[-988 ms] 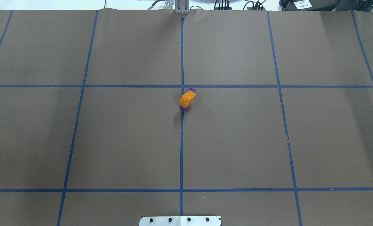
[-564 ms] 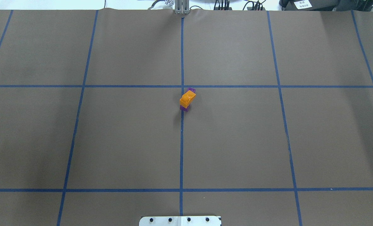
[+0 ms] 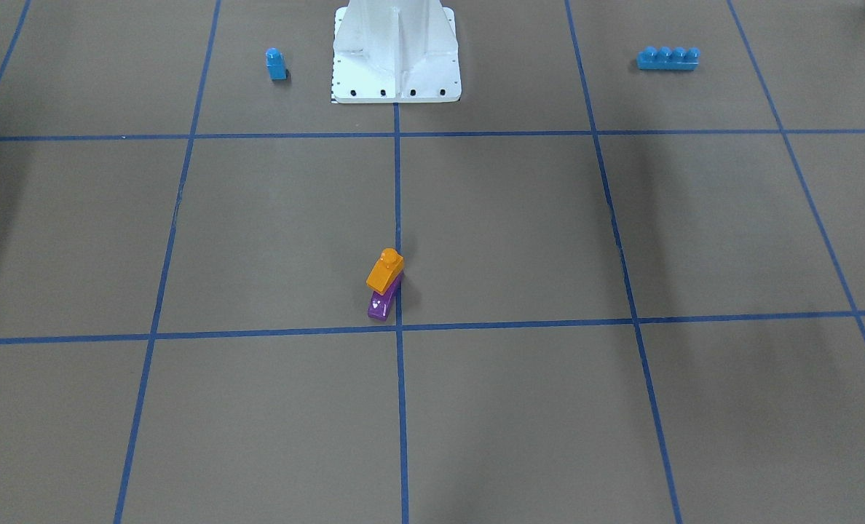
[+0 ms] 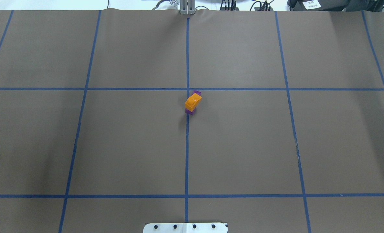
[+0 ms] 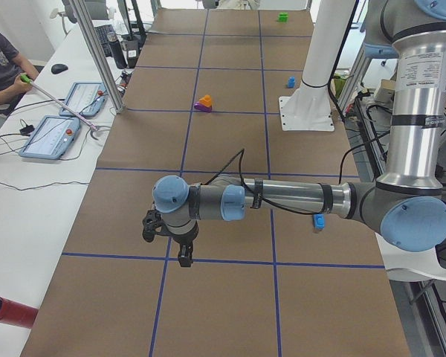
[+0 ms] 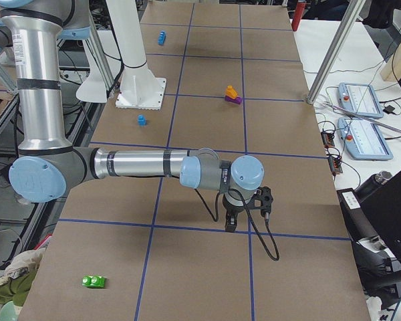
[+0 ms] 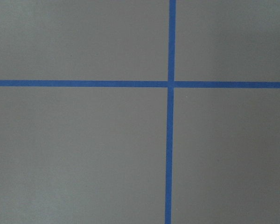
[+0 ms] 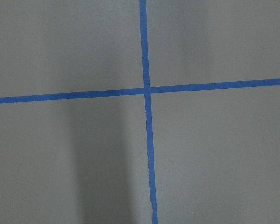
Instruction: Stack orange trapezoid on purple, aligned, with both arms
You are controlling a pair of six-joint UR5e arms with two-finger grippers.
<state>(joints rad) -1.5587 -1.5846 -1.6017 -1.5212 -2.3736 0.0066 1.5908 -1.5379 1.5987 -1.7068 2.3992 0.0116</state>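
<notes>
**Orange block sits on purple at mid-table**

A small blue block [image 3: 276, 63] stands left of the white pedestal [image 3: 396, 51]. The glossy orange trapezoid [image 3: 384, 271], stud up, sits on the purple block [image 3: 381, 304], turned at a slight angle to it, beside the centre tape line [image 3: 397, 189]. A four-stud blue brick [image 3: 668, 57] lies far right. The left gripper [image 5: 180, 249] and right gripper [image 6: 244, 214] hang well apart from the stack. I cannot tell how their jaws stand.

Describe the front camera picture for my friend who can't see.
A small glossy orange sloped block sits on a purple block, mid-table on brown paper with blue tape lines. Farther back: a white pedestal, a small blue block, a long blue brick.
</notes>
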